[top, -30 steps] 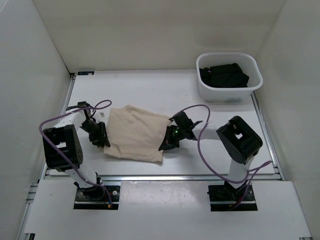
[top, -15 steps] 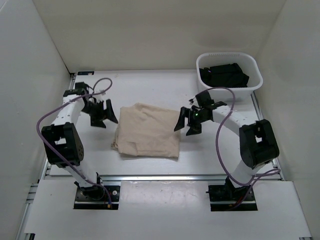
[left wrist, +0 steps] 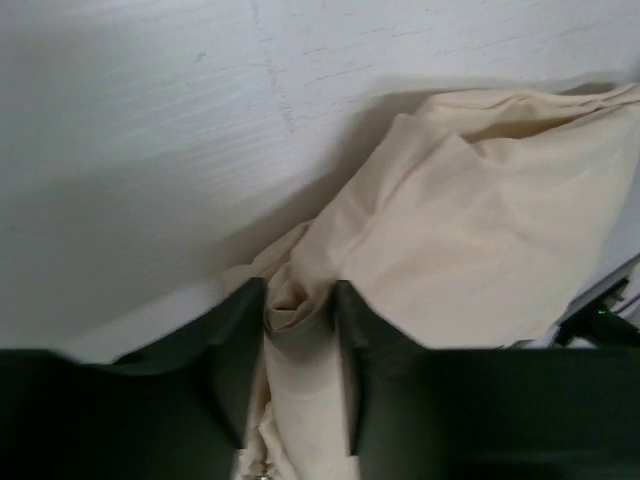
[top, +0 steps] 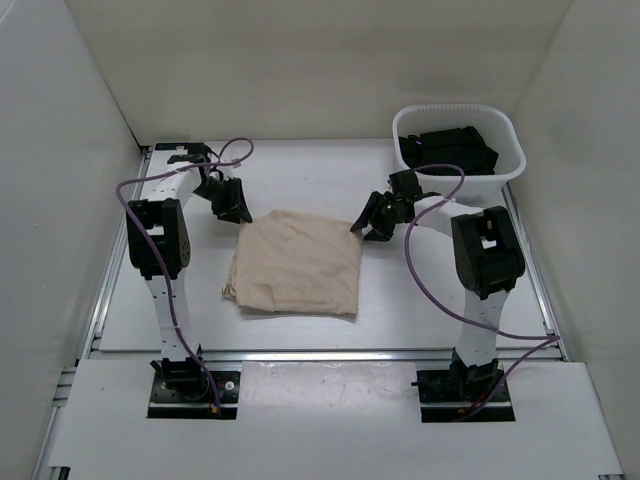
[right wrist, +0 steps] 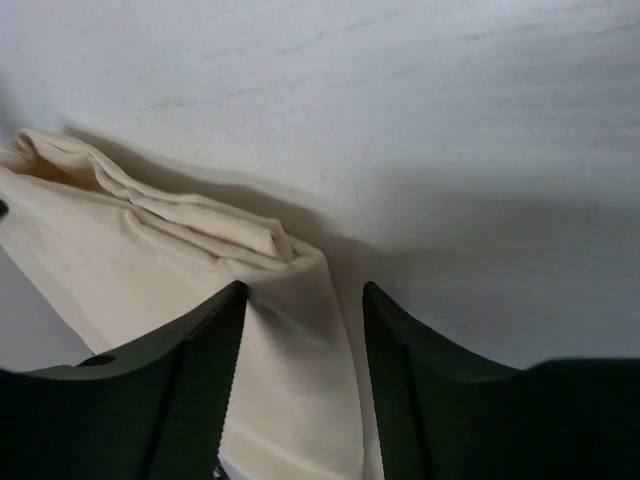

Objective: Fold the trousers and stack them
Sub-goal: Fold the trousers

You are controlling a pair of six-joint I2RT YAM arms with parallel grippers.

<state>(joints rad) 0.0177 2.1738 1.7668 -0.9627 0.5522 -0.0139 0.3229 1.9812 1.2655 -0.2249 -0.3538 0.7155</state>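
We see the trousers [top: 298, 265] nearward of both tools; left gripper [left wrist: 298, 295] straddles a corner fold, grip unclear; right gripper [right wrist: 302, 295] parted.

This looks like a robotics lab test cell: a bare white desk [top: 300, 180] boxed in on three sides by plain white panels [top: 300, 60], with aluminium rails [top: 320, 355] along its edges. A left arm [top: 155, 240] and a right arm [top: 485, 250] are bolted at its near edge, trailing loose purple cables [top: 420, 290].

left gripper [top: 234, 206] and right gripper [top: 368, 222] reaching forward, low; right jaws apart
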